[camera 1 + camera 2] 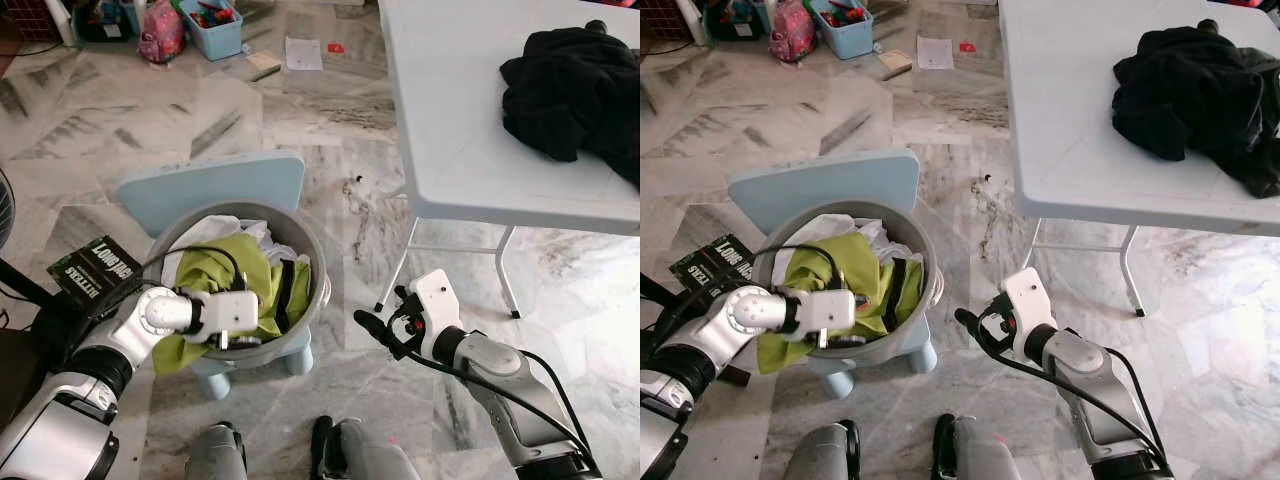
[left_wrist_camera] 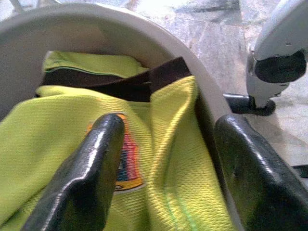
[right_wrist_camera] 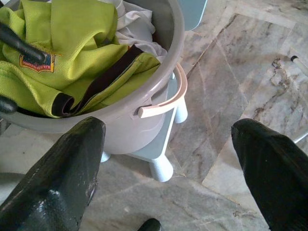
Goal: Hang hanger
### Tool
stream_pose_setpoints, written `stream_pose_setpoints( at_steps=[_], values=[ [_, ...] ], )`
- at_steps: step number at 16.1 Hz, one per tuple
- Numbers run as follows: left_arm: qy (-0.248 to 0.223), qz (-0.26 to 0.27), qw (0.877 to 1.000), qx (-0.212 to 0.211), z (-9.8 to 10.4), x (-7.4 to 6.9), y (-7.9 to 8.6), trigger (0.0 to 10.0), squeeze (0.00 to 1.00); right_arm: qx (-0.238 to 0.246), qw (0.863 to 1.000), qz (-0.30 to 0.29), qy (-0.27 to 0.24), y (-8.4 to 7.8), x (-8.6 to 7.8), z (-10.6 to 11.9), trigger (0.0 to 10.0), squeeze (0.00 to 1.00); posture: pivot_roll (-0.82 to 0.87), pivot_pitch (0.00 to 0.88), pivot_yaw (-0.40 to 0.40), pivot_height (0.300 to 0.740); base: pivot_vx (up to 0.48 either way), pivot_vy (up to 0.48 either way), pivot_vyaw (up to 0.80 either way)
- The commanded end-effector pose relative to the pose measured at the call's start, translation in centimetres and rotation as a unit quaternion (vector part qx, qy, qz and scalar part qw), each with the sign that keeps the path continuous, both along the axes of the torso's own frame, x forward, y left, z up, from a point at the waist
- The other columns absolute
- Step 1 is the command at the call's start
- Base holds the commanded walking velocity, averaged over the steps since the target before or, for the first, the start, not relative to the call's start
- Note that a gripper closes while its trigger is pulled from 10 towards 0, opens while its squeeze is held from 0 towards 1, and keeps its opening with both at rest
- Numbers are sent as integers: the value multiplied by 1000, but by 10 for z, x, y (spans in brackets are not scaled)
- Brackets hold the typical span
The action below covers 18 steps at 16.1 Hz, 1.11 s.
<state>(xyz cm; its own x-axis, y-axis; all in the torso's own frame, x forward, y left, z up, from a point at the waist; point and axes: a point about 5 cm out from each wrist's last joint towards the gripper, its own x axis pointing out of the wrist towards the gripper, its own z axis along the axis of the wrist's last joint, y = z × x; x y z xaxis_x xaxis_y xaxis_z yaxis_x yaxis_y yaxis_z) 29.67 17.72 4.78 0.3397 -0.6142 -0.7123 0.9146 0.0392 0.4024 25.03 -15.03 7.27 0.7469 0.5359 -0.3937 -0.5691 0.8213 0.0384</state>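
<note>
You have no clear hanger to look at; the nearest candidate is the lime-green shirt (image 1: pixel 215 275) heaped in the grey bucket (image 1: pixel 318 262), which stands on a pale blue stool (image 1: pixel 215 185). Your left gripper (image 2: pixel 163 159) sits at the bucket's near rim, jaws spread, one finger (image 2: pixel 91 163) on the shirt's badge, the other seemingly outside the wall. Your right gripper (image 3: pixel 168 159) hovers beside the bucket over the marble floor (image 1: pixel 90 130), jaws wide apart. A black garment (image 1: pixel 575 90) lies on the white folding table (image 1: pixel 450 110).
</note>
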Motion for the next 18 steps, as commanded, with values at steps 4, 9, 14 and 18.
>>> stream_pose_setpoints(
  at_steps=[4,9,14,18],
  values=[
    [-19,-8,999,37,-4,2,2,10000,541,-2,1000,-2,3,0,-2,1,10000,0,-107,205,-80,740,0,0,0],
    [-42,-8,997,62,-5,7,1,7451,0,-1,1000,-3,4,-1,-4,1,10000,0,-114,216,-78,740,0,0,0],
    [-51,-11,996,66,-6,8,0,0,0,3,1000,-5,8,0,-7,0,10000,0,-117,223,-73,740,0,0,0],
    [-55,-10,996,68,-6,9,1,0,0,5,1000,-6,9,2,-7,0,10000,0,-116,223,-71,740,0,0,0]
  ],
)
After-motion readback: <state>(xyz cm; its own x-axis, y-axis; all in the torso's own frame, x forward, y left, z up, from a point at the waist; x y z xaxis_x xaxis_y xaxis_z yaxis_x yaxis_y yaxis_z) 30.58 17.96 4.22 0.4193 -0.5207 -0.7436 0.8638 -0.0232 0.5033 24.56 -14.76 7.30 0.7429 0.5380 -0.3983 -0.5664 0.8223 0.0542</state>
